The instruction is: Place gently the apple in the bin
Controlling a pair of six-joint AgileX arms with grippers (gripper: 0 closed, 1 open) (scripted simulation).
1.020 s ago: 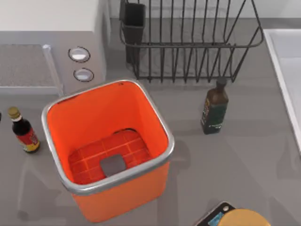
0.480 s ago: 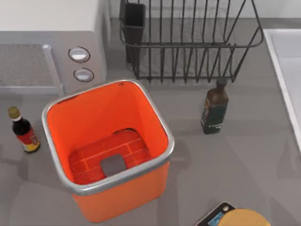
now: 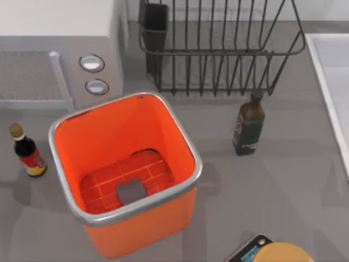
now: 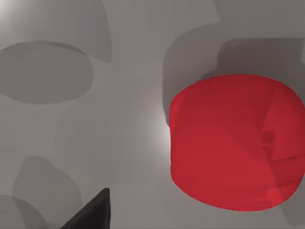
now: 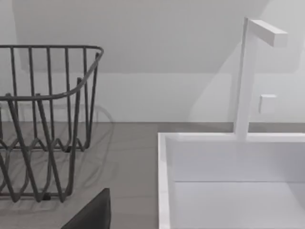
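Observation:
The apple, crimson red and rounded, lies on the grey table close under my left wrist camera. A black part of my left gripper shows beside it, apart from the fruit. The bin is a big bright-orange square box with a silver rim. It stands left of the middle in the top view, and its gridded floor holds nothing but a small grey square. A black part of my right gripper shows near the rack and the sink.
A black wire rack stands behind the bin, and a grey appliance is at the back left. A dark bottle is right of the bin and a small sauce bottle left of it. A white sink lines the right edge. A yellow-orange round thing sits at the front.
No object on the table has moved. Only the faint shadows on the table at the front left have shifted a little.

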